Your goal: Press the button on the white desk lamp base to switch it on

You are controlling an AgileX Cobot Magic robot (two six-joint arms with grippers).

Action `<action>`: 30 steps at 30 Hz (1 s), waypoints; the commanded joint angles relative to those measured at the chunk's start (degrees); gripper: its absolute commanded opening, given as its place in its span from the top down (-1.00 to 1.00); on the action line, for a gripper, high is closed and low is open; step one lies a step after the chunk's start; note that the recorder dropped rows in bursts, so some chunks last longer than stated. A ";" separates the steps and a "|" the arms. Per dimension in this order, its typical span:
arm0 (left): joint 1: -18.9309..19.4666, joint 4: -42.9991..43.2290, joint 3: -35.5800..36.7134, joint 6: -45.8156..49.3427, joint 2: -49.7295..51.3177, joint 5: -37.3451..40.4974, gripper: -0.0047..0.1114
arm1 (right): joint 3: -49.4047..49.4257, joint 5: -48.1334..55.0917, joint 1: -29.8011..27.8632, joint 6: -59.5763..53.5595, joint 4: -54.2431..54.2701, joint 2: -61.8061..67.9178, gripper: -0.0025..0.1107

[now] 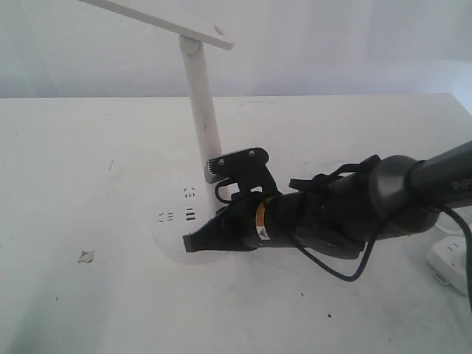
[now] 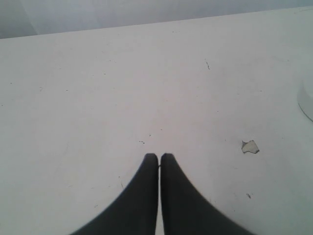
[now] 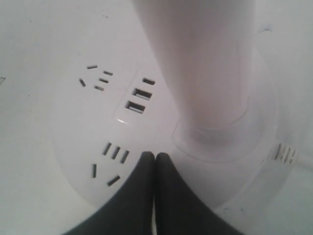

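White table (image 1: pixel 74 147) under everything, marked with small dark specks. Near its middle, the white desk lamp base (image 1: pixel 168 234), round and flat, with the upright stem (image 1: pixel 206 125) rising from it to the slanted lamp head (image 1: pixel 177 21).

Across the base from the right in the exterior view, the dark right arm (image 1: pixel 398 192), lying low and covering the base's right half. At its end the right gripper (image 1: pixel 193 242), fingers pressed together with nothing between them, tip over the base's near edge. Looped below the arm, a black cable (image 1: pixel 332 267). Well to the right of the base, at the frame edge, a white power strip (image 1: pixel 451 259), partly behind the arm.

Only in the right wrist view: the base's top up close, with three USB slots (image 3: pixel 138 94) beside the stem's foot and dark-slotted socket groups (image 3: pixel 98 78) around them. Gripper tip there between the slots, the nearest socket group and the stem's foot; contact with the surface impossible to judge. Button not to be made out in any view, possibly under the fingers.

Only in the left wrist view: the left gripper (image 2: pixel 159 156), also closed and holding nothing, above bare table well apart from the base, just a sliver of the base's rim at the frame edge.

Between that gripper and the base, a small pale chip (image 2: pixel 250 146) on the table, also seen from outside.
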 commanded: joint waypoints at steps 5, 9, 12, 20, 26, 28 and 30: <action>0.02 -0.43 -0.16 -0.12 -0.27 -0.37 0.90 | 0.06 1.99 -0.42 -0.62 -0.56 -4.48 0.96; 0.02 -0.43 -0.16 -0.12 -0.27 -0.37 0.90 | 0.06 2.46 -0.42 -1.70 -0.56 -7.10 0.96; 0.02 -0.43 -0.16 -0.12 -0.27 -0.37 0.90 | 0.60 3.02 -0.42 -2.84 -0.56 -9.42 0.96; 0.02 -0.43 -0.16 -0.12 -0.27 -0.37 0.90 | 6.00 7.76 -0.55 -11.66 -0.68 -18.58 0.96; 0.02 -0.43 -0.16 -0.12 -0.27 -0.37 0.90 | 7.03 7.30 -0.69 -15.93 -0.58 -23.87 0.96; 0.02 -0.43 -0.16 -0.12 -0.27 -0.37 0.90 | 7.03 8.03 -1.34 -16.42 -0.09 -25.17 0.96; 0.02 -0.43 -0.16 -0.12 -0.27 -0.37 0.90 | 7.03 10.83 -2.23 -16.42 0.17 -27.00 0.96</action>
